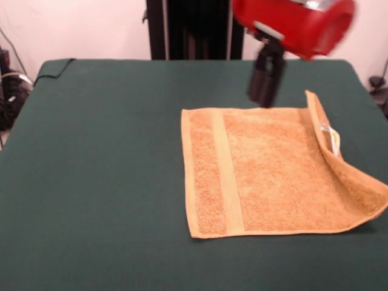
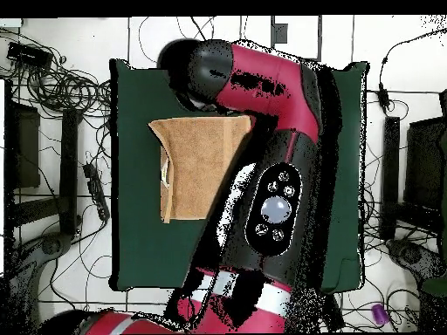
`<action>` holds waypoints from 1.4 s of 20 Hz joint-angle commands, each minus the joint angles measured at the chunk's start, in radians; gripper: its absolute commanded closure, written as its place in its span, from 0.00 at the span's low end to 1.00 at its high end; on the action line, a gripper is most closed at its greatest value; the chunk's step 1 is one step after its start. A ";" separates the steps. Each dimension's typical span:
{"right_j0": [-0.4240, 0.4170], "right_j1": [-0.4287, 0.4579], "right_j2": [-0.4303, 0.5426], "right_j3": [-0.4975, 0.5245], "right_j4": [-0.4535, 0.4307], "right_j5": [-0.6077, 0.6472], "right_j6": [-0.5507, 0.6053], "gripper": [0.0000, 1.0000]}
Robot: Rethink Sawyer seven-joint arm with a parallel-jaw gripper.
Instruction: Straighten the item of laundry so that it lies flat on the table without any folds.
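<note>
The orange-tan towel (image 1: pixel 267 173) lies on the right half of the green table (image 1: pixel 91 151). Most of it is spread flat, with a woven band running down its left part. Its right edge is folded over inward, showing the white label (image 1: pixel 332 138). The dark gripper (image 1: pixel 264 97) hangs from the red arm just beyond the towel's far edge, blurred, so its state is unclear. In the overhead view the red and black arm covers the right side of the towel (image 2: pixel 196 166) and hides the gripper. The folded strip with the label (image 2: pixel 166 177) runs along the towel's left side there.
Cables (image 1: pixel 9 91) and black equipment lie off the table's left edge in the front view. In the overhead view, cables (image 2: pixel 61 83) and stands ring the table (image 2: pixel 140 244). The table cover is turned up at one far corner (image 1: pixel 57 65).
</note>
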 commanded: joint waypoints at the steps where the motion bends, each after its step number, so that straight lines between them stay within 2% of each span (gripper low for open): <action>1: -0.030 -0.089 0.224 0.380 -0.093 -0.111 -0.393 1.00; 8: -0.083 -0.132 0.307 0.492 -0.153 -0.201 -0.382 1.00; 18: -0.127 -0.164 0.398 0.602 -0.228 -0.306 -0.259 1.00; 28: -0.085 -0.144 0.391 0.619 -0.271 -0.374 -0.074 1.00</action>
